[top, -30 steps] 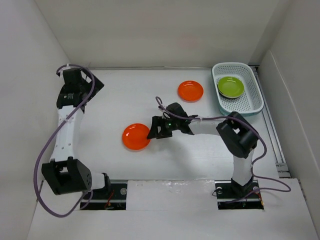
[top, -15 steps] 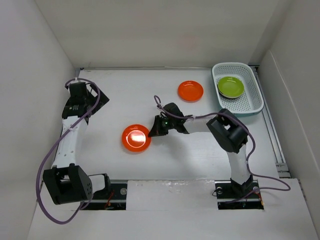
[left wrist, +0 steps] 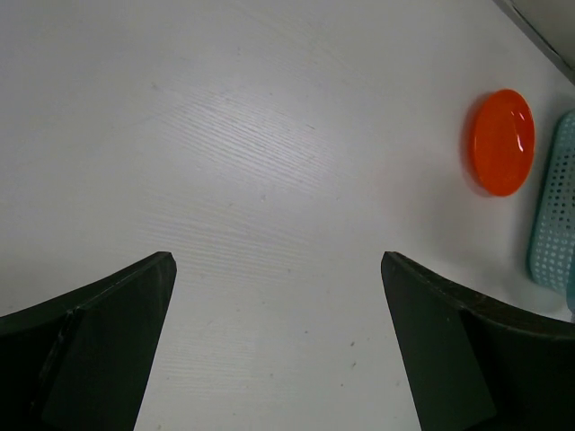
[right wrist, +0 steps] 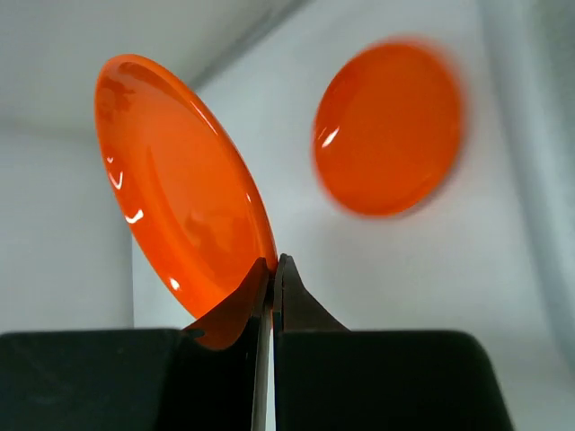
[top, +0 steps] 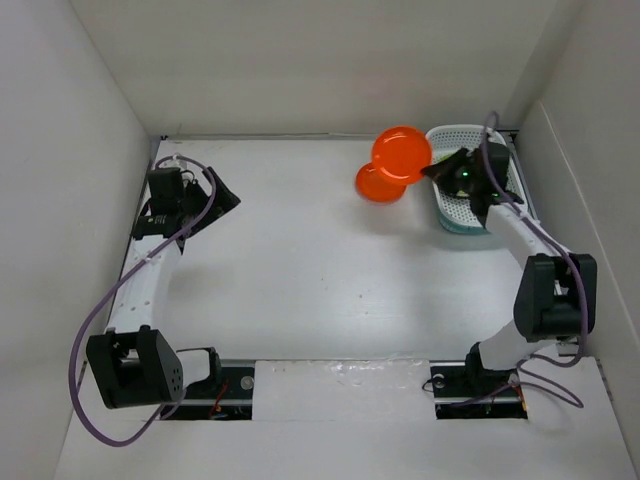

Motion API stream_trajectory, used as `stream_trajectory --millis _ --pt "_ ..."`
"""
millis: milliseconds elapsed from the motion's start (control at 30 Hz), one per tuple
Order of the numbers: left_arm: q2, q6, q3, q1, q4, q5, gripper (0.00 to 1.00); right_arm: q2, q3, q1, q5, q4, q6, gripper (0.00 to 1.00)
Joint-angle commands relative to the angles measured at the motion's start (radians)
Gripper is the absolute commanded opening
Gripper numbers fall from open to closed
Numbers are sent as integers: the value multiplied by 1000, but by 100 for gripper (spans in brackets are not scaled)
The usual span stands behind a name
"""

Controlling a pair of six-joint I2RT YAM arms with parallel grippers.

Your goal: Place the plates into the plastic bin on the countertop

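My right gripper (top: 429, 170) (right wrist: 272, 269) is shut on the rim of a glossy orange plate (top: 401, 152) (right wrist: 180, 189). It holds the plate tilted in the air, just left of the plastic bin (top: 452, 217). A second orange plate (top: 368, 187) (right wrist: 388, 126) (left wrist: 501, 142) lies flat on the white countertop (top: 300, 260), partly under the held one. My right arm covers most of the bin's inside. Over the left part of the countertop my left gripper (top: 227, 197) (left wrist: 278, 341) stands open with nothing between its fingers.
White walls close the countertop in at the back and on both sides. The bin (left wrist: 552, 224) stands in the back right corner against a metal rail (top: 545, 265). Purple cables loop round both arms.
My right gripper has lifted the orange plate off the middle of the countertop and carried it up and right to the bin's left rim. The left arm has shifted slightly right.
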Motion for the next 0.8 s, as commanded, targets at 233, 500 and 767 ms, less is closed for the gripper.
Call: stream_trajectory --millis 233,500,767 --pt "21 28 -42 -1 98 208 100 66 71 -348 178 -63 108 0" --pt "128 6 -22 -1 110 208 100 185 175 -409 224 -72 137 0" --pt "280 -85 137 -198 102 119 100 268 272 -444 163 -104 116 31"
